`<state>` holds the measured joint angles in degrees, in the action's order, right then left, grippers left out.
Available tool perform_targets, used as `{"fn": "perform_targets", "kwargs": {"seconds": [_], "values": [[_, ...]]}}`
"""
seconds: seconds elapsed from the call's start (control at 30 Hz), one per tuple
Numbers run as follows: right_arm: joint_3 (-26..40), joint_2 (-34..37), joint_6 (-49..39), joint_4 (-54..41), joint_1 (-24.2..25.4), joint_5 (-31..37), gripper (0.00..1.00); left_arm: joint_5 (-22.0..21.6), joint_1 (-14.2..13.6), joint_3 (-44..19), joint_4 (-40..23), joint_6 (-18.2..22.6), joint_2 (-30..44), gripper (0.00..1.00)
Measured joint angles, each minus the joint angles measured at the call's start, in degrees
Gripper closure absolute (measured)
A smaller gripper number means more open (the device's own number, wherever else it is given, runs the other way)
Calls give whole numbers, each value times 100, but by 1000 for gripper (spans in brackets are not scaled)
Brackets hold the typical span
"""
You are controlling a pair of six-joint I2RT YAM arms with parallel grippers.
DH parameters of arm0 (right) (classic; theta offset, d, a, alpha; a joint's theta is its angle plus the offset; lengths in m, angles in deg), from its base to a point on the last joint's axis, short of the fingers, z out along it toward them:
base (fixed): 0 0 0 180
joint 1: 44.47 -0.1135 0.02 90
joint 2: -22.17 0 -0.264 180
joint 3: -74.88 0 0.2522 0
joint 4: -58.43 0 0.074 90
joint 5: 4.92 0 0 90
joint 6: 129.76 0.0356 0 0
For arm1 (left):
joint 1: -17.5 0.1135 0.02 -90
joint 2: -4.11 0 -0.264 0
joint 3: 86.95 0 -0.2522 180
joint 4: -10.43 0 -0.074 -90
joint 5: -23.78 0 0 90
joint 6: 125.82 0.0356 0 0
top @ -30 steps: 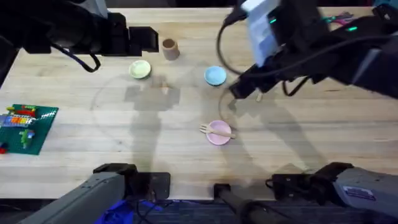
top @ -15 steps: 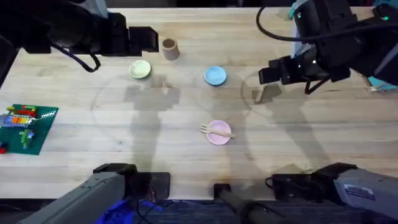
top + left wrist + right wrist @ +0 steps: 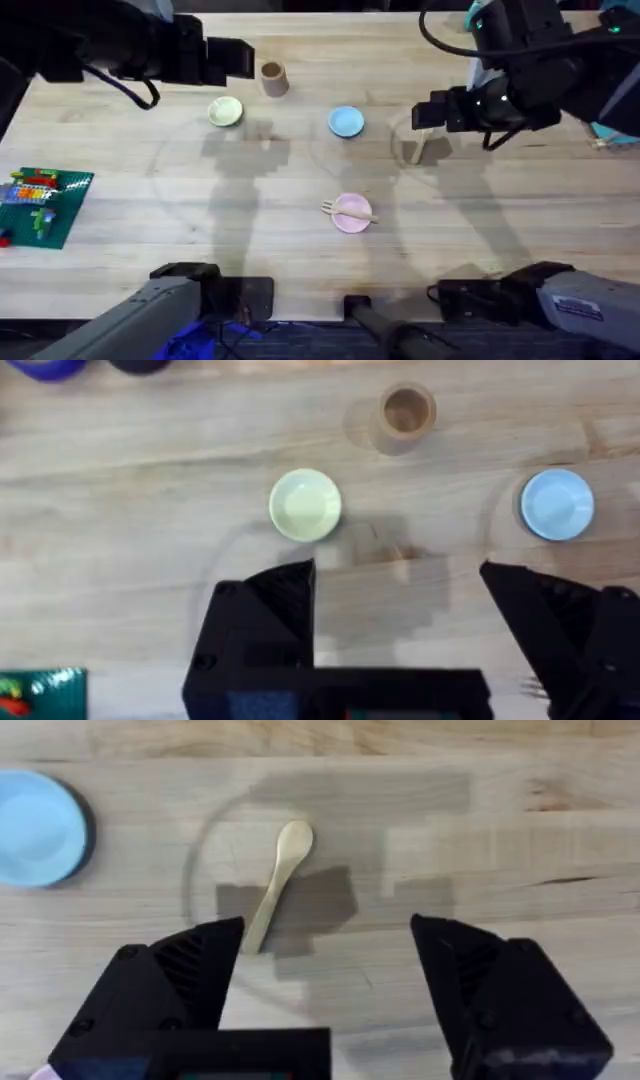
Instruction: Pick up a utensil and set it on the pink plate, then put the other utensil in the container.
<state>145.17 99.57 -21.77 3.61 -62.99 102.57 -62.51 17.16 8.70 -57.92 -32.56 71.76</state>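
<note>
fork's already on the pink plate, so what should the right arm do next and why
Probably lower the open right pincer straight down over the wooden spoon and close on its handle. The fork already lies across the pink plate, while the spoon lies free on the table just ahead of the pincer and must go into the brown cup.

1. The desk [image 3: 200, 240] is pale wood planks.
2. At the far edge stands the tan container [image 3: 272, 77], with the pale-yellow plate [image 3: 225, 112] near it.
3. The light-blue plate [image 3: 346, 122] lies mid-desk; the wooden spoon [image 3: 276, 884] lies flat beside it.
4. The pink plate [image 3: 352, 220] lies nearer the bases.
5. A green brick board [image 3: 45, 205] sits at the left edge.
</note>
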Motion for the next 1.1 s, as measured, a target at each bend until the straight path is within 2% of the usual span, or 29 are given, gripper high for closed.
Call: {"fn": "perform_targets", "kwargs": {"seconds": [0.1,0.2,0.33,0.37,0.43,0.5,0.6,0.83,0.97,1.1], "values": [[0,10,5,-80,0,-43,6,147,52,0,153,376,0,9],[0,10,5,-121,0,-50,5,576,372,-2,228,747,3,9],[0,10,5,-124,0,-63,3,1540,1298,-36,253,1243,196,8],[26,10,24,-216,0,-67,4,2355,1987,-46,306,1683,538,9],[120,10,138,-443,0,-80,5,2812,2329,-46,341,2001,797,8],[249,10,296,-662,0,-83,5,3113,2523,-46,405,2278,1017,8],[476,10,588,-856,0,-83,5,3390,2625,-46,595,2597,1293,9],[909,105,1560,-1134,0,-89,6,3786,2625,-48,1137,3068,1947,8],[1014,411,2059,-1217,2,-152,5,4006,2625,-48,1324,3464,2242,8],[1014,907,2362,-1260,0,-514,6,4090,2625,-48,1499,3902,2440,8]]}}
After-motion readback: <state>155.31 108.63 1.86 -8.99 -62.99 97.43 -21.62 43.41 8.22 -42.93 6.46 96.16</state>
